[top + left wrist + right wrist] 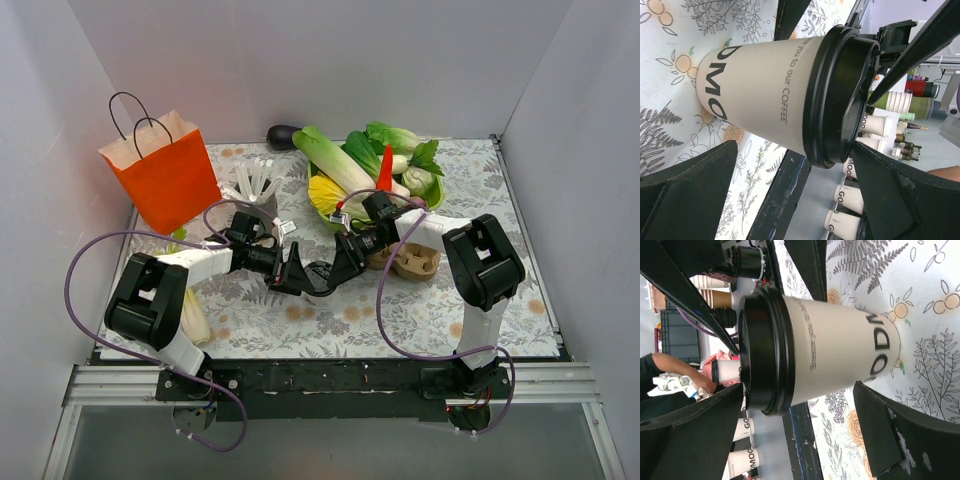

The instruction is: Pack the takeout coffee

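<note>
Cloth printed with flowers covers the table (514, 322). At its far left stands the orange paper bag (165, 178), and the two arms lean in from either side to meet mid-table. The brown pulp tray (415, 262) lies just beside the right arm, partly under it. The takeout coffee (765, 90) stands upright on the cloth between the two claws, its black lid (832, 95) seated square. The left gripper (795, 146) is spread wide and has hold of nothing; no pad touches the cup that I can see. The right gripper (797, 386) is the same: wide apart, empty, facing the cup from the other side.

Each wrist seems rolled so that one finger sits low and the other high. I judge the step in hand to be the grasp. One claw only should take it, probably the right, which is nearer the tray. It should turn so its pads flank the paper wall below the lid, then close softly — paper buckles and a lid pops.

Count: one table, one bag, two arms, one tray, one coffee, one lid.
</note>
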You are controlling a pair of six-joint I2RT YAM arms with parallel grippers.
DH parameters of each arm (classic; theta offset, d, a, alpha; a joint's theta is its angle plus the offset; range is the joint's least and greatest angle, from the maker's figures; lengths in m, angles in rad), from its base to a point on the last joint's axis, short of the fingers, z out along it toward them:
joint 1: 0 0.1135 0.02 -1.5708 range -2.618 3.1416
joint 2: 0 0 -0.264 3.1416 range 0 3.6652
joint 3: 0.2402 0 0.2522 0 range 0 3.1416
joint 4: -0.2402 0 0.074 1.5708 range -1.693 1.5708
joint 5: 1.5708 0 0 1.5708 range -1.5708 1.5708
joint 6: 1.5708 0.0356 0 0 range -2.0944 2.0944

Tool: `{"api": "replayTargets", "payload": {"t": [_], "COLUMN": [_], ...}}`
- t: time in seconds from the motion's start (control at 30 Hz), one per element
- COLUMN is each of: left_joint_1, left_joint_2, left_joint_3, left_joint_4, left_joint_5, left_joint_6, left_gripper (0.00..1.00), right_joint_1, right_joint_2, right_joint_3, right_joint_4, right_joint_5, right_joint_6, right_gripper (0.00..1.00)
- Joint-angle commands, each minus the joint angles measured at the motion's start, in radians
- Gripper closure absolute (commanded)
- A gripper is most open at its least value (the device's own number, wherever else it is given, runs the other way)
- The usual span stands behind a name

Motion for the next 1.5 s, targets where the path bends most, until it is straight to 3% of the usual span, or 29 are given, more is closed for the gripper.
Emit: {"api": "replayTargets", "payload": {"t": [0.0, 0.3, 0.63, 0.83, 1.47], "left_joint_1": [0.032, 0.060, 0.069, 0.070, 0.070], "left_joint_2": [-0.027, -0.096, -0.050, -0.027, -0.039], "left_joint_3": [0.031, 0.054, 0.042, 0.002, -0.064], "left_joint_4": [-0.066, 0.006, 0.231, 0.362, 0.357], "left_joint_5": [-0.056, -0.018, -0.082, -0.109, -0.154], "left_joint_6": [0.077, 0.027, -0.179, -0.318, -0.280], "left_gripper": [0.02, 0.02, 0.02, 0.02, 0.03], "right_joint_1": [0.004, -0.009, -0.005, 0.028, 0.047], "right_joint_2": [-0.049, -0.064, -0.092, -0.093, -0.078], "right_joint_3": [0.061, 0.103, 0.048, 0.057, 0.040], "right_joint_4": [-0.092, -0.150, -0.141, -0.160, -0.087], "right_joint_5": [0.056, 0.061, 0.057, 0.143, 0.100], "right_joint_6": [-0.021, -0.035, -0.035, -0.089, -0.020], "right_gripper": [0.02, 0.02, 0.02, 0.02, 0.02]}}
